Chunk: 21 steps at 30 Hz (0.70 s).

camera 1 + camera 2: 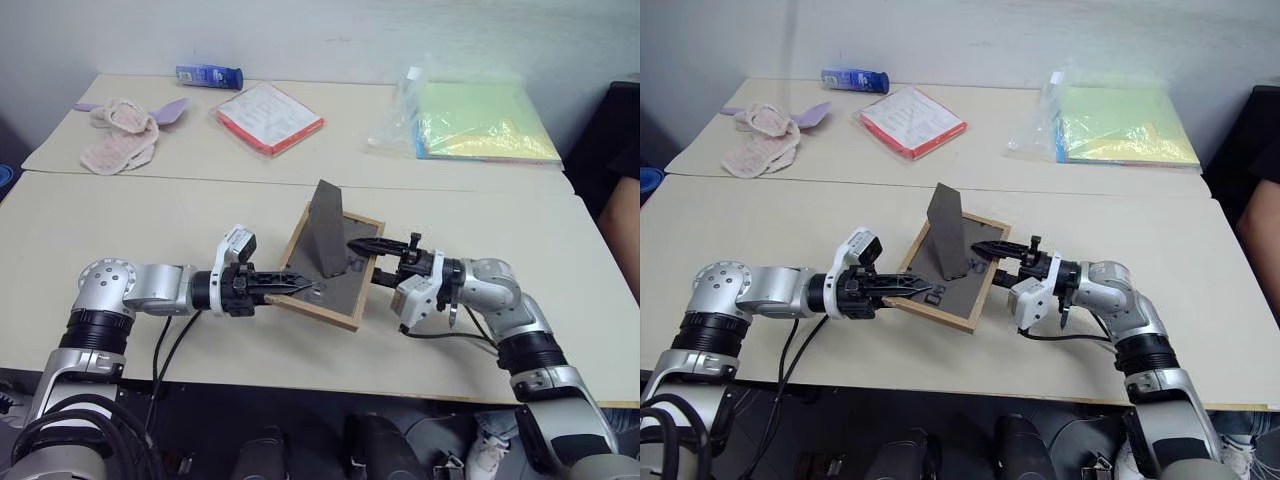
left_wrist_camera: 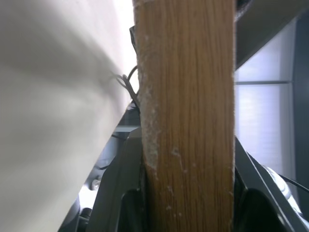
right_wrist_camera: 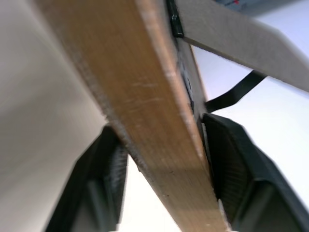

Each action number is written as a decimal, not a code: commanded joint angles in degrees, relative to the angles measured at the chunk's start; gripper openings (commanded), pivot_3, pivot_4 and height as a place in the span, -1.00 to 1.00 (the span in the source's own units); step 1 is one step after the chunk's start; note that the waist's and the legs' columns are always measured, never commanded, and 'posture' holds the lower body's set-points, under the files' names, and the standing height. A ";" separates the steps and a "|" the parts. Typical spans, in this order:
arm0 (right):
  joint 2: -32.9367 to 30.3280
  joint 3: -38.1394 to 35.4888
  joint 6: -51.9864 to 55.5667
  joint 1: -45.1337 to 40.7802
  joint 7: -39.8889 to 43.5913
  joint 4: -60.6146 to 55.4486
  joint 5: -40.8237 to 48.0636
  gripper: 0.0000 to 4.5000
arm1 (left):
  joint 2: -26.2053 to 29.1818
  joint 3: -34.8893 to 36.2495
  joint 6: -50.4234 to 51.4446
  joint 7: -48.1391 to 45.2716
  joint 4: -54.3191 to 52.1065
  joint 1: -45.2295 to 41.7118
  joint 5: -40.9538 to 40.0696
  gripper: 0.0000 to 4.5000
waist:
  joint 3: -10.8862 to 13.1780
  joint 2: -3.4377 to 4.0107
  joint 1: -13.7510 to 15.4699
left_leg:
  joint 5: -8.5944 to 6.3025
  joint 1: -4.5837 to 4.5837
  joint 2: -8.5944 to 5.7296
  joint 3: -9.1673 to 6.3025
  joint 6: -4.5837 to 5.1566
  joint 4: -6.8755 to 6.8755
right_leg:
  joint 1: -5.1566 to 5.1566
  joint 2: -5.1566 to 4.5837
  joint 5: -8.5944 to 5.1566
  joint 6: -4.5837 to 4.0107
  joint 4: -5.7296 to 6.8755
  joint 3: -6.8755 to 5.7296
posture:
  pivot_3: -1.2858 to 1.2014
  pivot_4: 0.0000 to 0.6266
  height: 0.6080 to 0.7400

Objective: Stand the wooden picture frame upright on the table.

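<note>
I have the wooden picture frame [image 1: 325, 275] held back-up above the middle of the table [image 1: 150, 215], its stand [image 1: 326, 228] folded out. The left gripper [image 1: 300, 287] pinches its near-left edge; the right gripper's [image 1: 362, 247] fingers straddle the right edge. Tilting it upright and setting it down remains.

Looks like an office or lab test room. Two plain beige tables [image 1: 120, 300] pushed together against a bare white wall [image 1: 330, 40]. Scattered along the far side: a red-edged booklet [image 1: 268, 118], a clear bag of pastel paper sheets [image 1: 480, 122], a blue packet [image 1: 209, 76], pink fabric slippers [image 1: 125, 133]. Loose black cables [image 1: 165, 350] hanging off the near edge.
</note>
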 commanded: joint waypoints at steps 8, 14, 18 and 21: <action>-1.80 2.45 1.51 -2.47 -7.46 3.66 5.57 -0.43 | 7.76 12.05 -10.76 2.04 -21.77 11.38 -2.10 0.42 | 0.02 0.00 -0.99 | 0.02 0.01 0.05 0.00 -0.03 -0.03 | -0.02 0.01 -0.01 -0.02 -0.08 0.04 | 0.03 -0.52 1.00; -2.59 8.06 20.36 2.18 10.33 -7.19 34.38 -0.44 | 16.50 27.42 -23.57 -19.55 -31.42 24.01 21.19 0.70 | 0.06 0.06 -1.19 | 0.02 0.04 0.06 -0.06 -0.04 -0.07 | -0.01 -0.01 -0.05 -0.10 -0.16 0.02 | 0.03 -0.52 1.00; -5.68 8.26 57.63 8.09 19.03 -23.86 61.48 -0.44 | 19.33 23.44 -46.84 -39.65 -38.39 32.69 48.65 0.77 | 0.12 0.18 0.00 | 0.00 0.01 0.00 -0.08 0.00 -0.14 | 0.05 -0.03 -0.06 -0.10 -0.18 -0.03 | 0.03 -0.52 1.00; -7.70 6.85 77.74 9.32 18.06 -29.27 70.76 -0.44 | 17.42 20.51 -57.80 -45.44 -38.60 34.92 59.64 0.99 | 0.15 0.23 0.53 | -0.05 0.00 -0.02 -0.10 0.08 -0.12 | 0.04 -0.15 -0.07 -0.13 -0.33 -0.03 | 0.03 -0.52 1.00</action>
